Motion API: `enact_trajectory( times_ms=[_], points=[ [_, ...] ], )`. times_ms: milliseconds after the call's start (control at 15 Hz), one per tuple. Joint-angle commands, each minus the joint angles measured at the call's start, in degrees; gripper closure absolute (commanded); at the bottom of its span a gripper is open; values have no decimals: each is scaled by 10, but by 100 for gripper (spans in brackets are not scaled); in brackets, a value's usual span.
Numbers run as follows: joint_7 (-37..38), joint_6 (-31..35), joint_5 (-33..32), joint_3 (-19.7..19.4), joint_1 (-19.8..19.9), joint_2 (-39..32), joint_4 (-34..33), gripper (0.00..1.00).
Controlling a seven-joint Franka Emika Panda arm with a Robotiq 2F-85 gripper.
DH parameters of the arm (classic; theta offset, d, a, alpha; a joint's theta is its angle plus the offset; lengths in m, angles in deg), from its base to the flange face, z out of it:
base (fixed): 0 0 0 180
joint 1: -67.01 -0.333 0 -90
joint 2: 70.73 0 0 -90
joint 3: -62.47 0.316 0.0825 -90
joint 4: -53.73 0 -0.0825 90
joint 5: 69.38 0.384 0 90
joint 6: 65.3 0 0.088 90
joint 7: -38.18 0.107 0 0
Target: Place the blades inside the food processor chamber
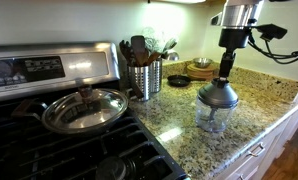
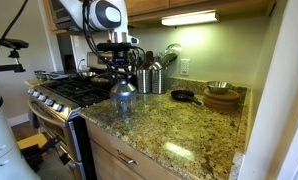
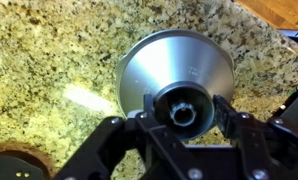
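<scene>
The food processor chamber, a clear bowl (image 1: 213, 118), stands on the granite counter near its front edge; it also shows in an exterior view (image 2: 122, 102). A grey metallic dome (image 1: 217, 96) sits on top of it and fills the wrist view (image 3: 174, 55). My gripper (image 3: 182, 112) comes straight down over the dome, fingers on either side of its dark knob (image 3: 182, 100) and closed against it. The gripper shows in both exterior views (image 1: 225, 72) (image 2: 120, 68). The blades are hidden; no slim dark piece shows.
A stove with a glass-lidded pan (image 1: 84, 108) stands beside the counter. A steel utensil canister (image 1: 146, 78), a small black skillet (image 1: 178, 80) and a metal bowl on stacked round wooden boards (image 1: 201, 68) stand by the back wall. The counter's front edge (image 1: 259, 135) is close to the bowl.
</scene>
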Motion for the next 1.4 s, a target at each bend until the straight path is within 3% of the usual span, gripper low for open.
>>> enact_trajectory(
  times_ms=[0,1200,1267,1333],
  points=[
    [1,2,4,-5,-4,-6,-6,65],
    [1,24,26,1,-13,-26,7,65],
    [2,23,27,1,-12,-23,8,15],
    [4,21,24,1,-12,-20,9,14]
  ],
)
